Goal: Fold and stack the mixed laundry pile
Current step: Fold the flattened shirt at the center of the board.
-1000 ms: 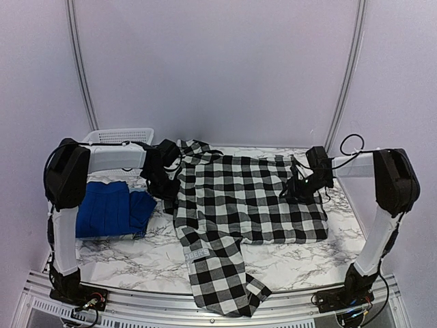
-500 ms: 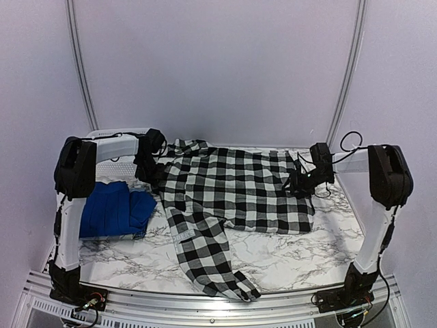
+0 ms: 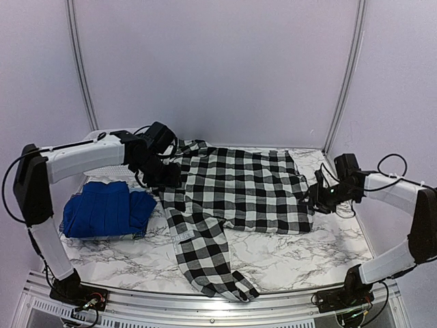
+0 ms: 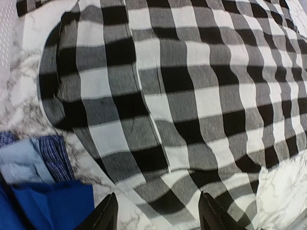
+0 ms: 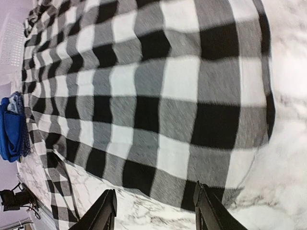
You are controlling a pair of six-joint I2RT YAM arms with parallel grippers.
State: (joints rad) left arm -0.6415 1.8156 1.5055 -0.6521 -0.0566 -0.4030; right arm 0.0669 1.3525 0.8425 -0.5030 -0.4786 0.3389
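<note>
Top external view: we are looking at the black-and-white buffalo-check flannel shirt [image 3: 239,188], lying spread flat across the middle of the marble table [image 3: 300,256], one sleeve trailing toward the near edge. A small pale label [image 3: 181,235] is showing on that sleeve; we are failing to read its writing. Just left, the royal-blue shirt [image 3: 102,208] is sitting folded, a pale blue T-shirt [image 4: 21,163] and small-checked navy cloth [image 4: 55,153] peeking out beside it. The left gripper [image 3: 164,179] is hovering at the flannel's left side, the right gripper [image 3: 316,200] at its right edge; both are gaping open, gripping nothing.
</note>
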